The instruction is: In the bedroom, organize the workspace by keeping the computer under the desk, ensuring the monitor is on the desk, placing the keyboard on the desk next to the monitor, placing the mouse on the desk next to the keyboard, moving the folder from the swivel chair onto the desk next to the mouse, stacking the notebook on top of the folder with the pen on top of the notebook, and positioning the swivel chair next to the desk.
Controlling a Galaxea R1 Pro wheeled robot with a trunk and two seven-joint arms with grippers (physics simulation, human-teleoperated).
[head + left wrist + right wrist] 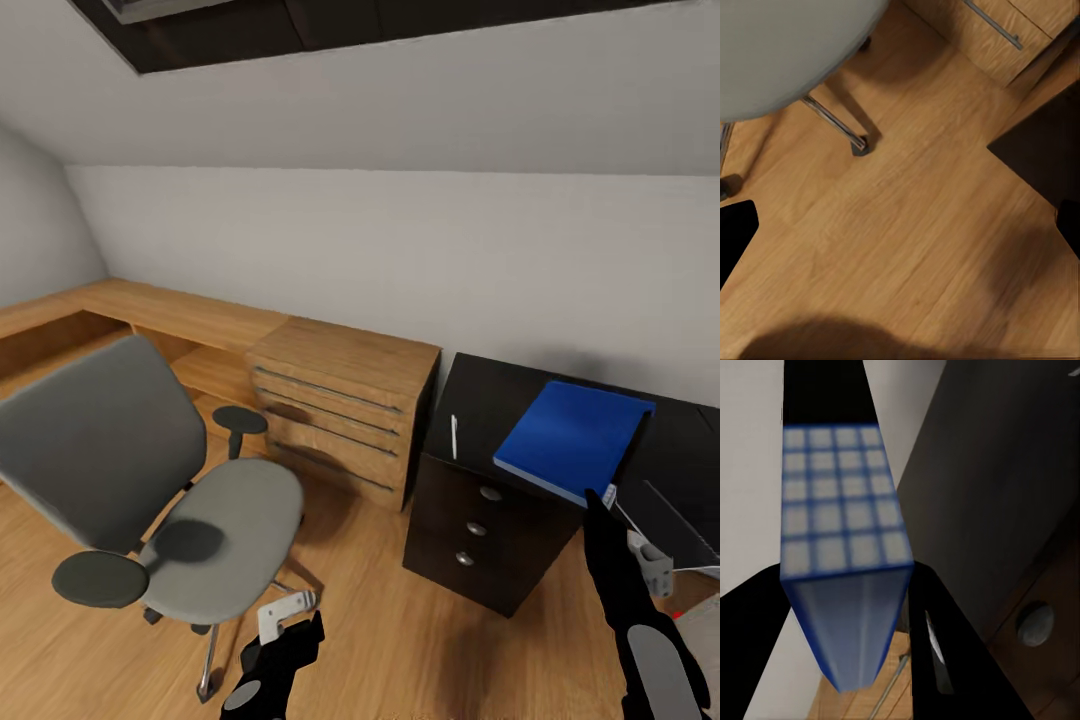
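The folder (pixel 573 437) is clamped at its near edge by the right pincer (pixel 604 500) and held over the black worktop (pixel 480 400), beside the pen (pixel 454 436). The left pincer (pixel 290 612) is parted.

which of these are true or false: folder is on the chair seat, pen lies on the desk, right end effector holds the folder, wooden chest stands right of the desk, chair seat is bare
1. The folder is on the swivel chair seat. False: it is over the desk, tilted.
2. The pen lies on the desk. True.
3. The right end effector holds the folder. True: its fingers clamp the folder's edge in the right wrist view.
4. The wooden drawer chest stands right of the desk. False: it stands left of it.
5. The chair seat is bare. True.
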